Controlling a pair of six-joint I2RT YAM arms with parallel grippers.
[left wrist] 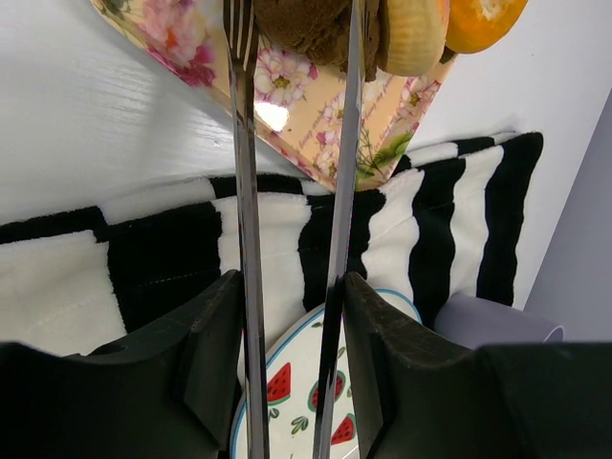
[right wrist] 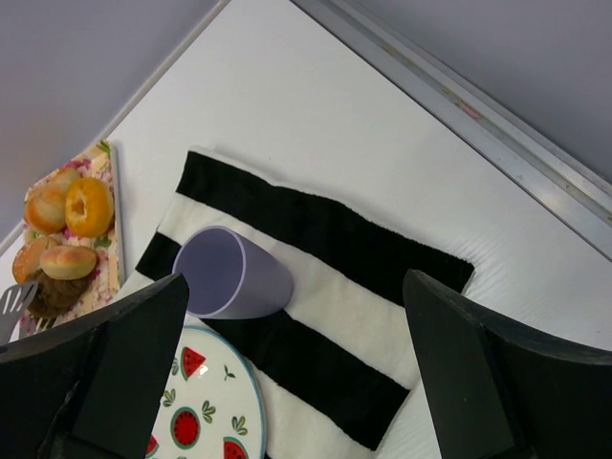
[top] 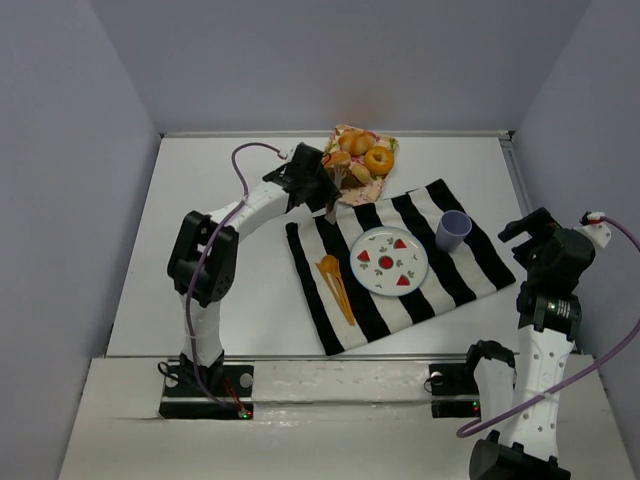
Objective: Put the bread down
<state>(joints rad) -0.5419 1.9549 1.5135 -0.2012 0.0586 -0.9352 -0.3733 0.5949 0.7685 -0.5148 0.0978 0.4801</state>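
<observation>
While the right gripper (right wrist: pixel 293 287) hangs at the near right, jaws spread wide and empty, a black-and-white striped cloth (top: pixel 470 270) lies mid-table under a round white plate printed with watermelon slices (top: pixel 388 260). Farther left, the left gripper (left wrist: pixel 292 316) has its jaws clenched on silver metal tongs (left wrist: pixel 244 191). The blades reach either side of the dark brown, rough chunk of bread (left wrist: pixel 306 24), which sits on the floral-patterned tray (left wrist: pixel 306 115) at the far edge, beside golden-orange round buns (right wrist: pixel 67 260). This looks like the pick-up step. Next: squeeze the tongs, lift clear, and carry the bread nearer, probably to the plate.
</observation>
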